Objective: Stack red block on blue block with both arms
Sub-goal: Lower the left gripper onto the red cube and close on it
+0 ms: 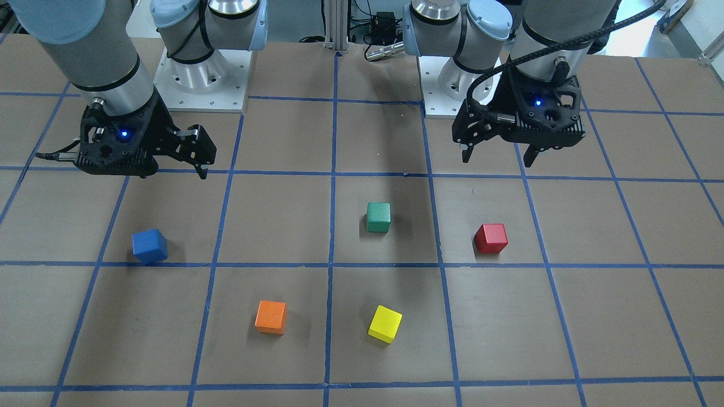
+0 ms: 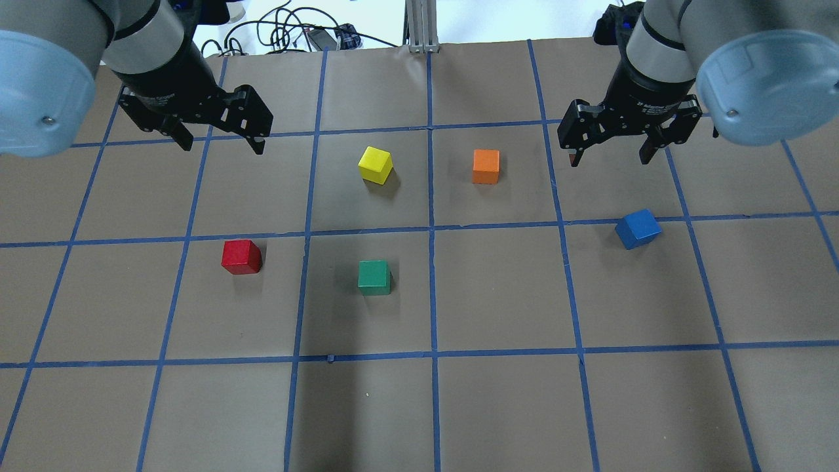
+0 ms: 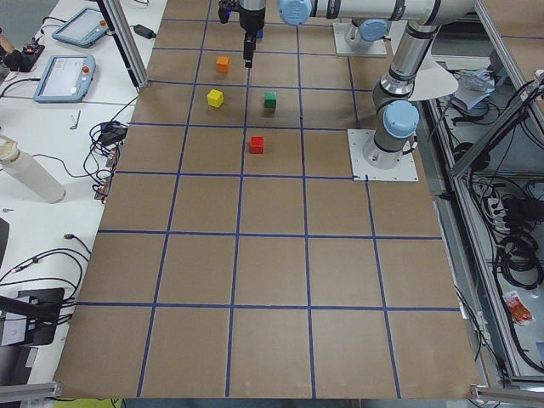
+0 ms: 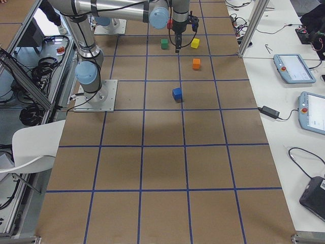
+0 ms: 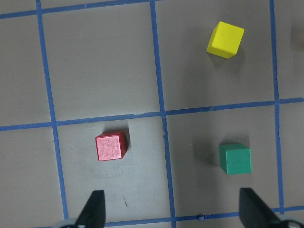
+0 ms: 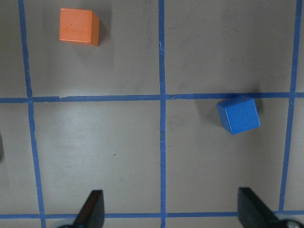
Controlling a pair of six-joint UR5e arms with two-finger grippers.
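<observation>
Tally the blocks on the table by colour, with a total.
Red block: 1
Blue block: 1
Green block: 1
Yellow block: 1
Orange block: 1
Total: 5

blue block (image 6: 238, 114) mid-R, orange cube (image 6: 78, 26) top L, tool (image 6: 169, 203) tips apart
</observation>
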